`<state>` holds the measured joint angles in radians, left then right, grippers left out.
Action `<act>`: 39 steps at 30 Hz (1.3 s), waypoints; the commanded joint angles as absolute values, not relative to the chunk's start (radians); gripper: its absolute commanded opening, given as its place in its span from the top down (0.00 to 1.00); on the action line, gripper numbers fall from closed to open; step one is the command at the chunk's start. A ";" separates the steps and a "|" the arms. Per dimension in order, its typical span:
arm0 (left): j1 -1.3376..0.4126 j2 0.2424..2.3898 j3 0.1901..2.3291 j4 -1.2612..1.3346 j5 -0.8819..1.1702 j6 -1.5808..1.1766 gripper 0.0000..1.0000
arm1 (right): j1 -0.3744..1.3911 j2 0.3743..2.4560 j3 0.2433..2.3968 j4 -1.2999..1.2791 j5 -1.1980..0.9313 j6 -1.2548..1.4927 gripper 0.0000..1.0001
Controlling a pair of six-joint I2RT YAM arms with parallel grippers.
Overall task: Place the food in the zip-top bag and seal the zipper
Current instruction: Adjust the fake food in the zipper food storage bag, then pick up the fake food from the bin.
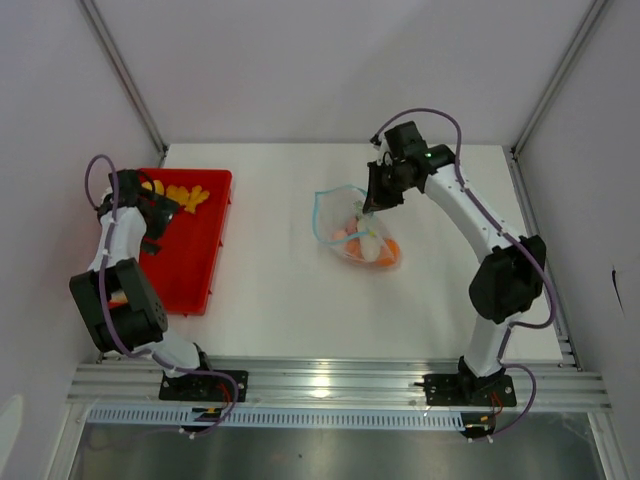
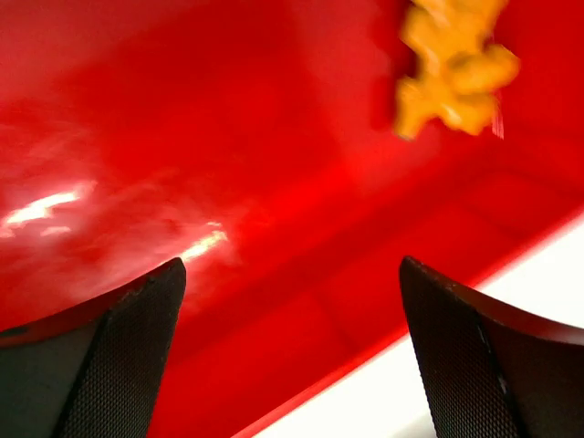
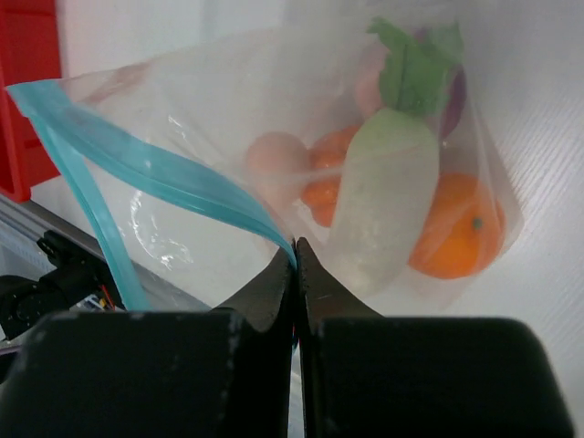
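Red tray (image 1: 190, 250) at my desk's far-left corner, yellow food piece (image 1: 187, 196) on it, my left gripper (image 2: 290, 266) spread above; zip-top bag (image 1: 345, 215) mid-desk nearer the far edge, holding orange, white and pink food (image 1: 372, 250); my right gripper (image 3: 295, 255) pinching its zipper (image 3: 155, 169).

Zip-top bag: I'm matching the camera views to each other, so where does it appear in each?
Top external: right of centre, zip-top bag beneath the right end effector.
Left wrist: not in it.
Right wrist: fills the upper frame, zipper pinched.
Shared landmark: red tray, in all three.
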<state>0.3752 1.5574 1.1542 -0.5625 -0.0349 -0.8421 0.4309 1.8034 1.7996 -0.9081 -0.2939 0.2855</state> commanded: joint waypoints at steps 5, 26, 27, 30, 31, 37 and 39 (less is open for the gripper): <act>0.362 1.595 1.336 -0.942 -0.409 -0.704 0.01 | 0.402 1.870 1.939 -1.028 -0.360 0.304 1.00; 0.397 1.563 1.109 -0.677 -0.704 -0.255 0.04 | 0.399 1.826 1.844 -1.005 -0.426 0.311 1.00; 0.399 1.563 1.101 -0.642 -0.674 -0.233 0.04 | 0.400 1.821 1.841 -1.005 -0.420 0.307 1.00; 0.425 1.566 1.062 -0.579 -0.602 -0.167 0.04 | 0.425 1.804 1.838 -1.009 -0.399 0.293 1.00; 0.439 1.571 1.046 -0.562 -0.595 -0.141 0.04 | 0.429 1.801 1.835 -1.009 -0.396 0.290 1.00; 0.463 1.628 1.005 -0.512 -0.578 -0.095 0.05 | 0.456 1.781 1.819 -1.008 -0.376 0.276 1.00; 0.475 1.612 0.983 -0.500 -0.568 -0.084 0.04 | 0.459 1.775 1.813 -1.009 -0.371 0.273 1.00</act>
<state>0.4522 1.6257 1.0088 -0.5602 -0.5907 -0.1444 0.4519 1.8259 1.8267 -1.0050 -0.3893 0.2935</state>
